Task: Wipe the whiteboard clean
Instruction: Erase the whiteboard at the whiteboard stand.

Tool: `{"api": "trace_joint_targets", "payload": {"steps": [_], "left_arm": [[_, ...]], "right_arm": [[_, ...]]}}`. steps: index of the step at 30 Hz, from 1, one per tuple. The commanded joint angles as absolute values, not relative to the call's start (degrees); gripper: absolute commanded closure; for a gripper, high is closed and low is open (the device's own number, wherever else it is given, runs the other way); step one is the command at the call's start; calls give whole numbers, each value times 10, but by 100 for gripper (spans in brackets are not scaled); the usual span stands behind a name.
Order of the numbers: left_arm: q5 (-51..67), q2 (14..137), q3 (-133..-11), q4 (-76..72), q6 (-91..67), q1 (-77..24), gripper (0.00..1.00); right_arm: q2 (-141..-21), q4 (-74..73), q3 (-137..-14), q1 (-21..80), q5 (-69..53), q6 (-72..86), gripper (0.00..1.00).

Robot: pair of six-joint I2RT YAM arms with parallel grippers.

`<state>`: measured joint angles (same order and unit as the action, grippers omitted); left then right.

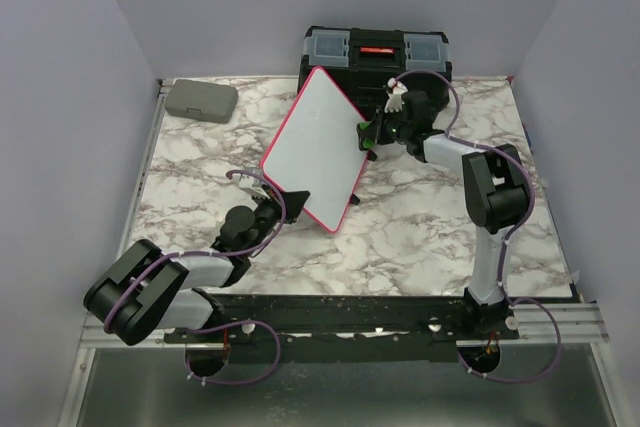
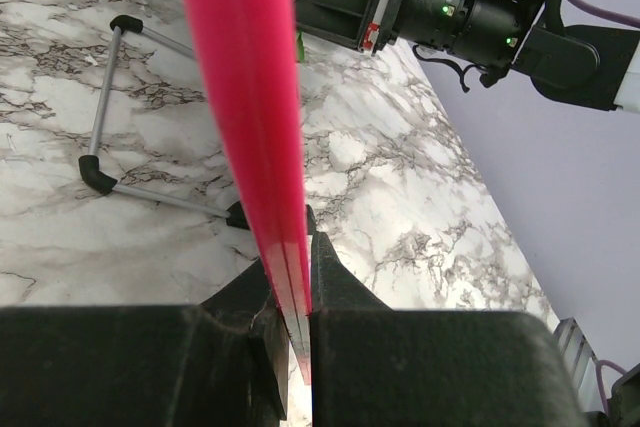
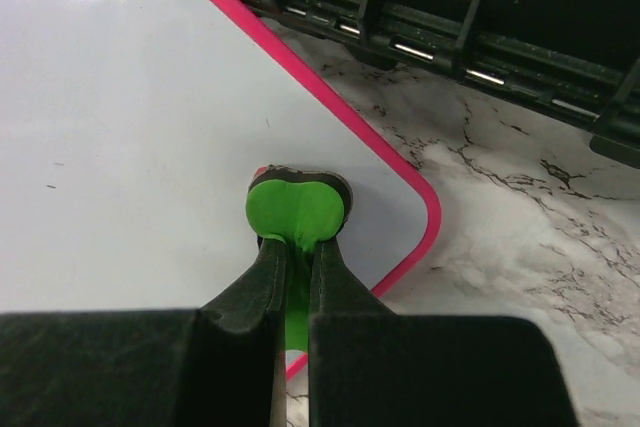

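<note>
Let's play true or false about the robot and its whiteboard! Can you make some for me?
1. The left gripper pinches the pink frame of the whiteboard. True.
2. The right gripper holds a blue eraser. False: the green eraser is in it, pressed on the board near a corner.
3. The grey case sits on top of the toolbox. False: it lies on the table, at the far left corner.
4. The black toolbox stands behind the whiteboard. True.
</note>
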<state>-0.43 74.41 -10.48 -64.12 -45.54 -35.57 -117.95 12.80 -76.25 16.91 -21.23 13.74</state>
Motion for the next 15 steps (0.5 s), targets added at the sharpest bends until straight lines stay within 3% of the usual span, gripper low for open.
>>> {"api": "trace_joint_targets", "payload": {"steps": [1,8,15], "left_arm": [[115,735,-137,-681,-495,-369,100],[120,734,-140,-678,-496,-366,100],[122,726,-140,-666,-493,-362,100]], "right_arm": [[-1216,150,-771,196,-154,149,99],[-1213,171,-785,196,-132,172,99],[-1193,173,-770,216,-235,158,99]]}}
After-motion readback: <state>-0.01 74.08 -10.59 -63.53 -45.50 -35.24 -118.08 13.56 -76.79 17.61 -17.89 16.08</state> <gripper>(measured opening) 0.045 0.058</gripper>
